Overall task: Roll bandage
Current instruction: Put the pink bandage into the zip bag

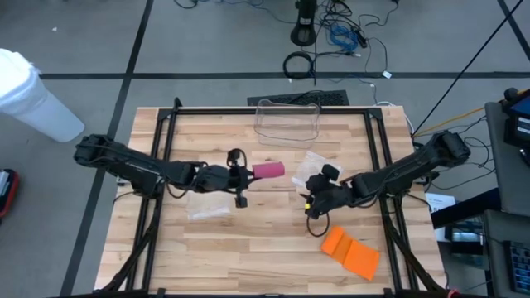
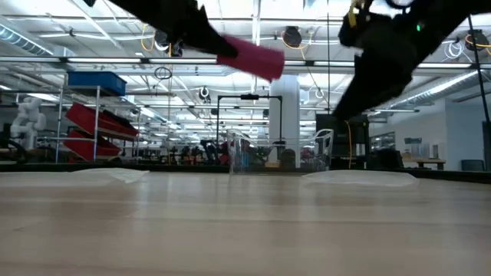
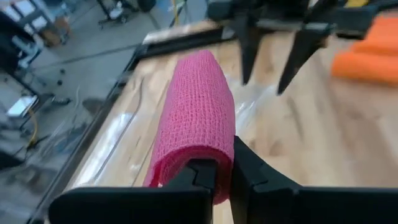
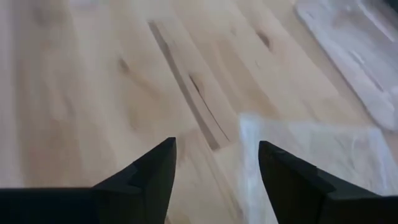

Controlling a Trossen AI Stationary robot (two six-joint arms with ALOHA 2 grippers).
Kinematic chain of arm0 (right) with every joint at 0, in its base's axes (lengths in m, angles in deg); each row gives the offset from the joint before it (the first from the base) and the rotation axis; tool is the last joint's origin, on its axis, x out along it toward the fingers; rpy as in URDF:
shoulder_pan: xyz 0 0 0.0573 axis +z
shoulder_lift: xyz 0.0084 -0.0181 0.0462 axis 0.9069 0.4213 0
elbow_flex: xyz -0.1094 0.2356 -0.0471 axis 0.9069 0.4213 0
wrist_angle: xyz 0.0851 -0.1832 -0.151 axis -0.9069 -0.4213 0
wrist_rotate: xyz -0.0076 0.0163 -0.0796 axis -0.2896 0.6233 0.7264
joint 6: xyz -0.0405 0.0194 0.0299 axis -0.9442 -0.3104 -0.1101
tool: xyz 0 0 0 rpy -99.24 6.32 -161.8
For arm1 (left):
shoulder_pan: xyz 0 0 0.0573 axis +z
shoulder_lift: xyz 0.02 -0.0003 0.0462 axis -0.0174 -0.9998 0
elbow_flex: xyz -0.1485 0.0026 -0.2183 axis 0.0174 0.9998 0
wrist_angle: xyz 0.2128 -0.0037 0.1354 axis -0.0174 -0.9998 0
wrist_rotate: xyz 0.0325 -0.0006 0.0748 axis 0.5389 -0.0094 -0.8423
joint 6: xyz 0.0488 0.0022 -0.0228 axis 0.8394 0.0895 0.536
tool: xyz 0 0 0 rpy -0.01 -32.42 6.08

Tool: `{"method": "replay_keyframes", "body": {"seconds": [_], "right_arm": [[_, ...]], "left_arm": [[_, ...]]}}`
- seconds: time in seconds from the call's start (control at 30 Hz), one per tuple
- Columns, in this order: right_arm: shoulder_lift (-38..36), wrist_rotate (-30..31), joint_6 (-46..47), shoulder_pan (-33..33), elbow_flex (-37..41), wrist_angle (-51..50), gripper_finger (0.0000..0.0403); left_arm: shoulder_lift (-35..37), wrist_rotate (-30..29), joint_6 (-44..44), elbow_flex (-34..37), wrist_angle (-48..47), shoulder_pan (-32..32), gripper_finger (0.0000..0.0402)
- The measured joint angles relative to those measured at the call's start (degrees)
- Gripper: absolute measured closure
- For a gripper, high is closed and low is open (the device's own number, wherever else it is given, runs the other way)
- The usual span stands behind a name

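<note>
I counted one pink bandage roll (image 1: 268, 170), one orange bandage (image 1: 350, 252), one clear bin (image 1: 287, 121), and two clear wrappers (image 1: 207, 207).

High view straight down on table (image 1: 248, 240); low view level; 2 wrist close-ups

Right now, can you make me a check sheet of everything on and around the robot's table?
Surface: wooden table, bare in front.
Job's things: pink bandage roll, lifted above the table.
Clutter: orange cloth near the front right; clear box at the back; clear plastic wrappers.
Grippers: left gripper shut on the roll's end; right gripper open, empty, beside the roll.
Cables: tangle on the floor behind the table.
Surroundings: white bin on the floor; shelves in the room behind.
</note>
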Motion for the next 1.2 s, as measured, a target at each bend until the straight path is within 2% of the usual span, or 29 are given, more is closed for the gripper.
{"method": "replay_keyframes", "body": {"seconds": [0.13,0.37,0.5,0.67,0.8,0.9,0.97,1.07,1.13,1.2], "right_arm": [[3.41,0.04,1.88,-0.34,0.84,-0.02,0.0203],[9.86,-0.53,2.59,-2.15,1.18,-2.83,0.0226],[12.58,-1.69,2.47,-3.56,1.18,-2.87,0.0248],[14.90,-2.03,2.14,-5.78,1.09,-4.02,0.0294],[15.25,-1.80,0.00,-6.18,1.07,-3.08,0.0359],[15.07,-1.04,-5.04,-4.72,1.23,-0.79,0.0395],[15.07,0.15,-9.87,-3.27,1.20,2.03,0.0395],[15.58,2.78,-23.47,0.02,1.14,6.70,0.0401],[16.29,7.14,-31.19,2.56,1.09,9.14,0.0402],[17.08,6.79,-37.02,4.27,1.07,10.35,0.0402]], "left_arm": [[0.01,1.82,-1.17,1.84,-0.09,3.52,0.0386],[0.37,11.04,-3.04,4.59,0.00,10.50,0.0386],[1.89,11.48,-3.05,6.27,0.31,13.16,0.0386],[5.69,13.92,-3.05,8.22,0.08,14.70,0.0386],[9.94,14.45,-3.03,10.70,1.18,15.64,0.0386],[12.25,15.20,-3.73,11.89,1.23,16.21,0.0386],[12.46,19.64,-4.56,12.10,2.31,16.32,0.0386],[10.66,26.38,-4.91,12.31,4.48,16.17,0.0382],[9.28,27.45,-5.87,12.34,5.52,16.17,0.0374],[8.30,27.39,-5.98,12.34,7.29,16.23,0.0372]]}}
